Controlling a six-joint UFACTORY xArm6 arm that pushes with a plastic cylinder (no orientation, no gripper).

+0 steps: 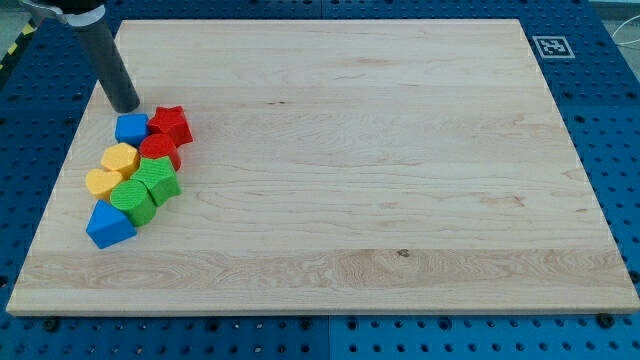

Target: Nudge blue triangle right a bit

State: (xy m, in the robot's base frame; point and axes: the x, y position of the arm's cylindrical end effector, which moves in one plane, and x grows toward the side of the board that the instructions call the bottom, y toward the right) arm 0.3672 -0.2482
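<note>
The blue triangle (110,225) lies near the board's left edge, at the bottom of a tight cluster of blocks. Above it are a green block (133,200), a green star (159,182), a yellow heart-like block (101,182), a yellow block (120,158), a red block (158,150), a red star (171,123) and a blue cube (131,128). My tip (125,106) rests on the board at the view's top left, just above the blue cube and far above the blue triangle, with the whole cluster between them.
The wooden board (380,170) lies on a blue perforated table (620,150). A black-and-white marker tag (550,46) sits at the board's top right corner. The board's left edge runs close to the cluster.
</note>
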